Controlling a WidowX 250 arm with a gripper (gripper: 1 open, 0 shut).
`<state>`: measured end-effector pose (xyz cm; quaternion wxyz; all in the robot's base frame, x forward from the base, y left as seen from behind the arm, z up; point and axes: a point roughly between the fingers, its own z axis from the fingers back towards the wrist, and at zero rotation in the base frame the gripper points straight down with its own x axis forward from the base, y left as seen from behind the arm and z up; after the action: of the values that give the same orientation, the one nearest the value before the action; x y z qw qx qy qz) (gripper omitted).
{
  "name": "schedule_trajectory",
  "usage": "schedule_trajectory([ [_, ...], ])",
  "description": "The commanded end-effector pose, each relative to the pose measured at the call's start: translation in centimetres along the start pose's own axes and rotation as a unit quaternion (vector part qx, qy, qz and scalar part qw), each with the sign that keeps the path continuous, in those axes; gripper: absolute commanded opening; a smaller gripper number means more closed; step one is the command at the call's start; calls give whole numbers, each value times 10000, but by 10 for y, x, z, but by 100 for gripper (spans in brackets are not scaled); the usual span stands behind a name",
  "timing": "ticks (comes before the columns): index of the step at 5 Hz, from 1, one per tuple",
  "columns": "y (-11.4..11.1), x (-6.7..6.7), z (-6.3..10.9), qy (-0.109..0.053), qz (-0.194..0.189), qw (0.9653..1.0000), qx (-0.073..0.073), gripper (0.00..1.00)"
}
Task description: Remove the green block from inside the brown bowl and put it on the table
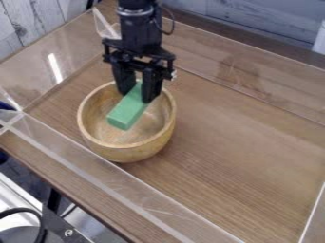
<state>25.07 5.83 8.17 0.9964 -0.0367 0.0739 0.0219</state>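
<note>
The green block (125, 111) hangs tilted in the brown bowl (127, 142), its upper end pinched between my black fingers (151, 87). My gripper (139, 94) points straight down and is shut on the block, above the bowl's far side. The block's lower end sits below the bowl's rim, clear of the bowl's floor. The table (241, 133) of brown wood grain spreads out around the bowl.
Low clear acrylic walls (76, 166) run along the table's edges, near the bowl's front left. Open tabletop (254, 152) lies to the right of the bowl. The arm's black column (137, 19) rises behind the bowl.
</note>
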Motion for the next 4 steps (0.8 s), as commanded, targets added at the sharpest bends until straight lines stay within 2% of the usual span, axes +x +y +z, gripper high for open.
schedule_trajectory([
  [1, -16, 14, 30, -502, -19, 9987, 3, 0],
  [2, -40, 24, 32, -536, -134, 9985, -59, 0],
  [4, -92, 45, 10, -464, -442, 9979, -80, 0],
])
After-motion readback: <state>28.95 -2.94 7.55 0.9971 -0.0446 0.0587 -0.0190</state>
